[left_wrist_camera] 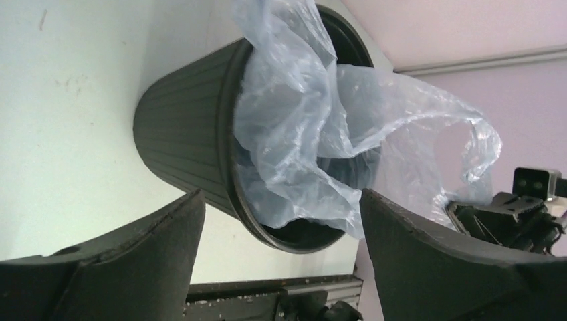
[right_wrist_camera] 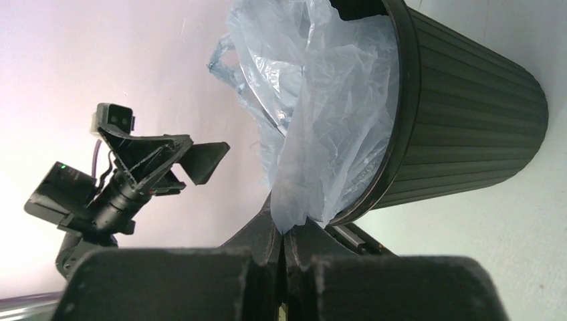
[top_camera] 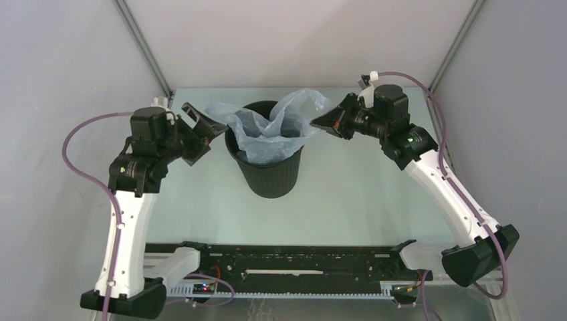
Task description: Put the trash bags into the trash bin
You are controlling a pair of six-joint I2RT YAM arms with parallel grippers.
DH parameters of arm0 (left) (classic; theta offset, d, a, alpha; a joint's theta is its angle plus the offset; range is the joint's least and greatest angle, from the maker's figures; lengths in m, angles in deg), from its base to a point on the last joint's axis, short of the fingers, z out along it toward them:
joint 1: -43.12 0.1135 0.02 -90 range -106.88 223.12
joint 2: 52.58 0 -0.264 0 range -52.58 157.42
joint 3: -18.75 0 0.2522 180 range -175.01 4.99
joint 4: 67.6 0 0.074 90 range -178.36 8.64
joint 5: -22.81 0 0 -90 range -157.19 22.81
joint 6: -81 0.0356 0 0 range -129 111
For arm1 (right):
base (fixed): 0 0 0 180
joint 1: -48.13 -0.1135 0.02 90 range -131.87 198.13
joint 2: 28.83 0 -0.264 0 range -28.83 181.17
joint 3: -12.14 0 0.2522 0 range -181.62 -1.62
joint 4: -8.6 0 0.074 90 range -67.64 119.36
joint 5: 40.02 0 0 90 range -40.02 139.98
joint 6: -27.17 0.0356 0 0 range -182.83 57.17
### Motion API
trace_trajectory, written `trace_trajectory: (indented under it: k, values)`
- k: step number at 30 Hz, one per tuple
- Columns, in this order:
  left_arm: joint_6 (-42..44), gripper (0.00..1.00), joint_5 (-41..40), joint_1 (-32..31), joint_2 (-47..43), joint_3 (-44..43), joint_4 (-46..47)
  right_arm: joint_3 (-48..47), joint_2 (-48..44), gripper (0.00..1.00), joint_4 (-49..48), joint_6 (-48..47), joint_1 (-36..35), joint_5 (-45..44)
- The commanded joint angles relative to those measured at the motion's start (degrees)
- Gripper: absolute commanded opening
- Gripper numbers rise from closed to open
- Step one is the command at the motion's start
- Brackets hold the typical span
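The black trash bin (top_camera: 271, 172) stands upright at the table's middle. The pale blue trash bag (top_camera: 271, 127) lies partly inside it, its edges spilling over the rim on the left and rising to the right. My right gripper (top_camera: 319, 123) is shut on the bag's right edge, just right of the rim; the film (right_wrist_camera: 314, 167) runs from the bin (right_wrist_camera: 468, 134) into my closed fingertips (right_wrist_camera: 284, 231). My left gripper (top_camera: 200, 124) is open and empty, just left of the rim, near the bag's left flap. In the left wrist view the bag (left_wrist_camera: 301, 134) fills the bin's mouth (left_wrist_camera: 194, 134) between my spread fingers (left_wrist_camera: 167, 227).
The pale green table (top_camera: 361, 194) is walled by grey panels at the left, right and back. A black rail (top_camera: 287, 257) with cabling runs along the near edge between the arm bases.
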Motion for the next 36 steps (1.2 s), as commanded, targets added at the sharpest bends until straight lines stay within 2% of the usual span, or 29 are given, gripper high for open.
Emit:
trace_trajectory:
  k: [1,4,8,19,22,26,34,36]
  values:
    - [-6.04,0.89,-13.96,-7.30,4.77,-8.53,-6.13,0.64,-2.14,0.00,-2.25,-0.69,-0.95,0.01]
    - [-6.30,0.69,-19.20,-10.00,8.18,-13.32,-8.52,0.85,-2.19,0.00,-2.28,-0.87,-1.52,-0.05]
    - [-7.89,0.56,-18.95,-12.10,11.01,-13.90,-6.53,0.94,-2.39,0.00,-2.19,-1.23,-1.97,-0.78]
    - [-9.57,0.54,-21.36,-15.49,19.07,-16.77,-4.60,1.15,-2.45,0.00,-2.65,-1.69,-2.02,-0.87]
    - [-10.09,0.50,-22.34,-16.29,20.12,-16.93,-4.00,1.19,-2.41,0.00,-2.90,-1.89,-1.89,-0.50]
    - [-9.16,0.49,-23.41,-16.93,21.39,-18.33,-3.31,1.15,-2.09,0.00,-2.73,-1.91,-1.76,-0.22]
    - [-6.88,0.59,-23.97,-18.47,24.35,-19.91,-4.30,1.19,-1.91,0.00,-2.66,-1.89,-1.80,-0.49]
    - [-6.26,0.56,-24.20,-18.49,24.60,-19.95,-4.36,1.14,-1.95,0.00,-2.59,-1.90,-1.79,-0.54]
